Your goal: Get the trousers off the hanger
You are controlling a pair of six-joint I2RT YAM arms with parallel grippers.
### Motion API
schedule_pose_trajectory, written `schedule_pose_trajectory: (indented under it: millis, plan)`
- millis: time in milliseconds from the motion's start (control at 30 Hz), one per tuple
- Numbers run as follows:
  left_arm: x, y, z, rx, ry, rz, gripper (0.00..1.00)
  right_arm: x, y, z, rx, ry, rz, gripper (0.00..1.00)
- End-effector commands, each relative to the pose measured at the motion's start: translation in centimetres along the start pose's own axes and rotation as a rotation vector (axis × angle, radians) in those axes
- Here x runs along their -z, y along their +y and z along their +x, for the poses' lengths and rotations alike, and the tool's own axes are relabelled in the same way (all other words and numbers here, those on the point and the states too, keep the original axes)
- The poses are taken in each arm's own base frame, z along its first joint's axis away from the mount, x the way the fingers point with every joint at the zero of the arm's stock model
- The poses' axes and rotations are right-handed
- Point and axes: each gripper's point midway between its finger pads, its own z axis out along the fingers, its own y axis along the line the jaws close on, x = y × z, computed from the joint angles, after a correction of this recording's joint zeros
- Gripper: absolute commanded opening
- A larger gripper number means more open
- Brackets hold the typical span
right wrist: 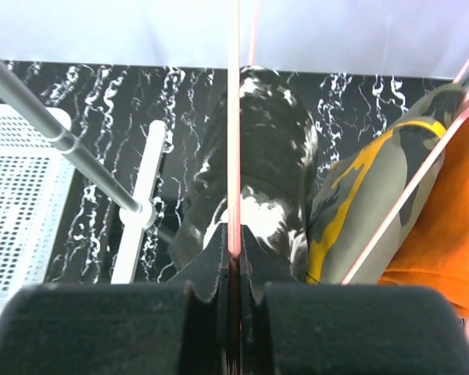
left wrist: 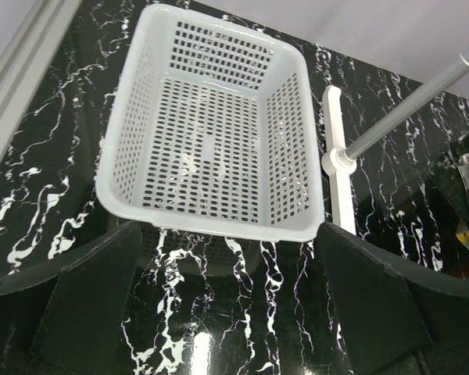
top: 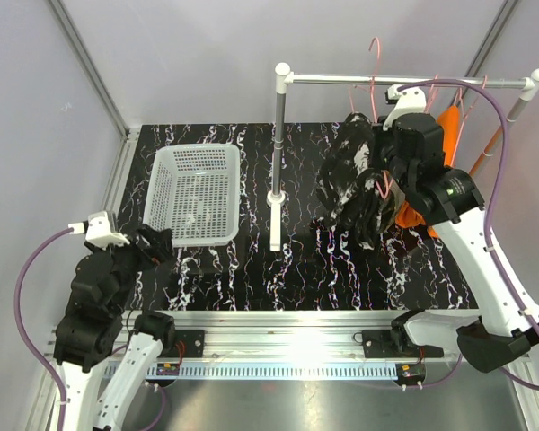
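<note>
Off the metal rail point(top: 404, 81) at the far right of the black marbled table point(top: 296, 269), hanging in a row: black trousers with white splotches point(right wrist: 258, 180) nearest the stand's upright post point(top: 276, 162), then camouflage trousers point(right wrist: 367, 195) in olive and yellow-orange, then plain orange trousers point(right wrist: 442, 234) at the outer end. All three bunched close, each touching its neighbour, with thin pink wires crossing the camouflage and orange cloth.

Clamped tight on the pink hanger point(right wrist: 234, 117) that runs over the black pair: right gripper point(right wrist: 233, 254), fingers pressed together, the wire rising straight up from between them (black cloth just beyond the tips; cannot tell whether touching).

Over at the near left of the table, well apart from the garments: left gripper point(left wrist: 228, 266), jaws spread wide, holding nothing, hovering above the tabletop just short of the near rim of the white perforated basket point(left wrist: 211, 215). Basket upright, left of the post.
</note>
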Motion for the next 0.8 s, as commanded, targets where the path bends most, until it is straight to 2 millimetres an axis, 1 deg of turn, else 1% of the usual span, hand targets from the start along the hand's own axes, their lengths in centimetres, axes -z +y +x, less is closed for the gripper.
schedule_pose_trajectory:
  millis: [0,33,67,100,133,167,200,233,267,300,367,400,433,467,500,533,567,600,633,667,700,733,767]
  plan:
    - [-0.2,-2.8,-2.6,-0.01,-0.06,0.122,0.99,3.9,0.5,-9.0,-0.08,-0.264,-0.069,0.0]
    - [-0.3,-3.2,-2.8,-0.009,-0.057,0.141,0.99,4.2,0.7,-9.0,-0.081,-0.261,-0.088,0.0]
    - [-0.4,-4.5,-2.8,-0.018,-0.038,0.201,0.99,4.5,0.9,-9.2,-0.083,-0.264,-0.101,0.0]
    - [-0.7,-5.6,-3.6,-0.017,-0.057,0.247,0.99,5.1,0.9,-9.3,-0.098,-0.271,-0.112,0.0]
    - [-1.0,-6.5,-3.6,-0.02,-0.049,0.293,0.99,5.6,1.1,-9.3,-0.105,-0.274,-0.132,0.0]
    - [-0.9,-8.3,-3.6,-0.017,-0.025,0.384,0.99,6.3,1.2,-9.5,-0.114,-0.281,-0.147,0.0]
    - [-2.1,-9.5,-3.6,-0.008,0.01,0.419,0.99,6.6,1.3,-9.1,-0.128,-0.267,-0.158,0.0]
    - [-1.8,-11.3,-3.5,-0.002,0.04,0.51,0.99,7.1,1.8,-8.9,-0.133,-0.257,-0.191,0.0]
    - [-2.0,-12.2,-3.8,0.026,0.051,0.545,0.99,8.0,1.8,-8.9,-0.144,-0.259,-0.211,0.0]
    - [-2.2,-13.6,-4.6,0.033,0.026,0.598,0.99,8.3,2.1,-8.3,-0.158,-0.235,-0.233,0.0]
    - [-2.3,-14.8,-6.0,0.041,-0.026,0.62,0.99,9.2,2.2,-7.4,-0.176,-0.208,-0.254,0.0]
    - [-2.0,-16.2,-5.9,0.033,-0.016,0.663,0.99,9.6,2.4,-7.1,-0.185,-0.198,-0.271,0.0]
    - [-2.5,-16.3,-6.3,0.032,-0.04,0.627,0.99,9.9,2.4,-6.8,-0.197,-0.191,-0.277,0.0]
    - [-2.8,-16.6,-6.4,0.015,-0.048,0.617,0.99,10.6,2.5,-6.7,-0.204,-0.19,-0.292,0.0]
    - [-2.2,-18.0,-6.0,0.0,-0.035,0.652,0.99,10.9,2.6,-5.9,-0.219,-0.16,-0.302,0.0]
    - [-3.4,-17.8,-5.8,-0.007,-0.042,0.58,0.99,11.2,2.8,-5.6,-0.23,-0.144,-0.316,0.0]
    - [-3.7,-18.4,-5.3,-0.034,-0.036,0.569,0.99,11.7,2.9,-5.1,-0.235,-0.132,-0.33,0.0]
    - [-2.3,-20.6,-4.3,-0.063,-0.012,0.628,0.99,12.0,3.1,-4.7,-0.246,-0.123,-0.345,0.0]
    - [-2.5,-21.8,-3.5,-0.096,0.001,0.619,0.99,12.3,3.1,-4.6,-0.252,-0.124,-0.352,0.0]
    - [-2.7,-21.9,-4.1,-0.124,-0.047,0.553,0.99,13.0,3.0,-4.5,-0.254,-0.131,-0.364,0.0]
    - [-0.7,-24.2,-3.0,-0.15,-0.032,0.625,0.99,13.0,3.2,-3.9,-0.262,-0.118,-0.369,0.0]
    - [-0.8,-25.4,-3.0,-0.19,-0.047,0.603,0.99,13.2,3.2,-3.8,-0.264,-0.117,-0.376,0.0]
    - [0.1,-26.8,-3.0,-0.191,-0.056,0.636,0.99,13.5,3.1,-3.6,-0.266,-0.117,-0.376,0.0]
